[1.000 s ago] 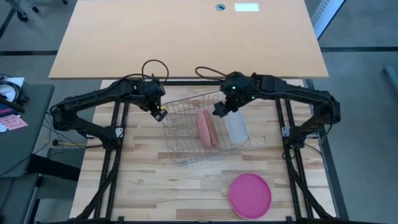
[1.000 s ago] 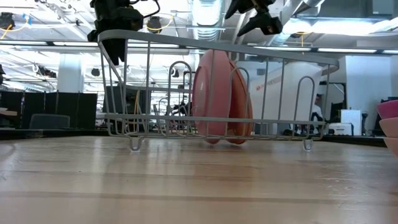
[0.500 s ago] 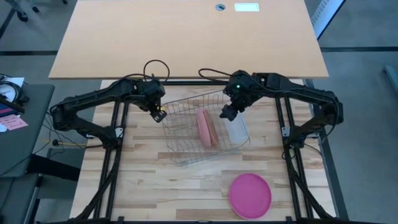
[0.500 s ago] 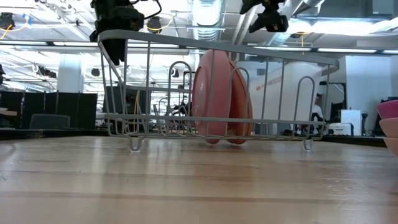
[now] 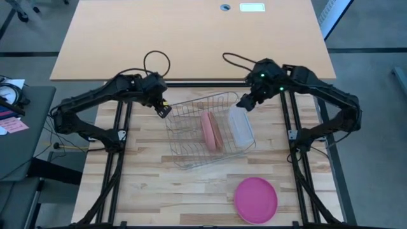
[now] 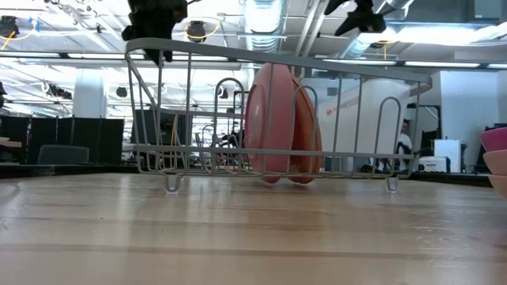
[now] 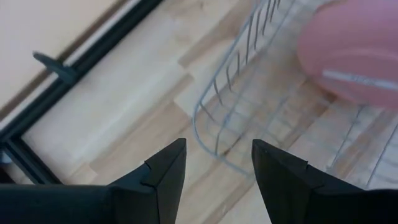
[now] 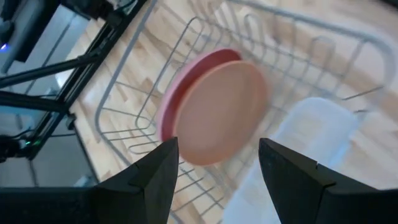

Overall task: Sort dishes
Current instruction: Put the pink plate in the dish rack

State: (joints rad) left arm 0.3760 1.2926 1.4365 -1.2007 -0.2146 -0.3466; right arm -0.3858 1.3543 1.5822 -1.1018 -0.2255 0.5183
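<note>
Two dishes stand on edge side by side in the wire rack (image 5: pixel 206 133): a pale pink plate (image 8: pixel 177 93) and a salmon-orange plate (image 8: pixel 227 112), both also in the low view (image 6: pixel 277 119). A magenta plate (image 5: pixel 255 199) lies flat on the table near the front right. My left gripper (image 5: pixel 164 110) hangs open above the rack's far left corner (image 7: pixel 211 124), with nothing between its fingers. My right gripper (image 5: pixel 245 102) hangs open above the rack's far right end, also with nothing between them.
A translucent rectangular tub (image 5: pixel 240 127) lies in the rack's right part, beside the plates. A light wooden desk (image 5: pixel 191 38) stands beyond the table's far edge. Bare wood shows at the front left (image 5: pixel 159 191). In the low view a paler rim (image 6: pixel 499 170) shows under the magenta plate.
My right gripper has risen and drawn back from over the rack's middle toward the table's far right, staying open. My left gripper has risen a little above the rack's far left corner. The plates, rack and tub have kept still.
</note>
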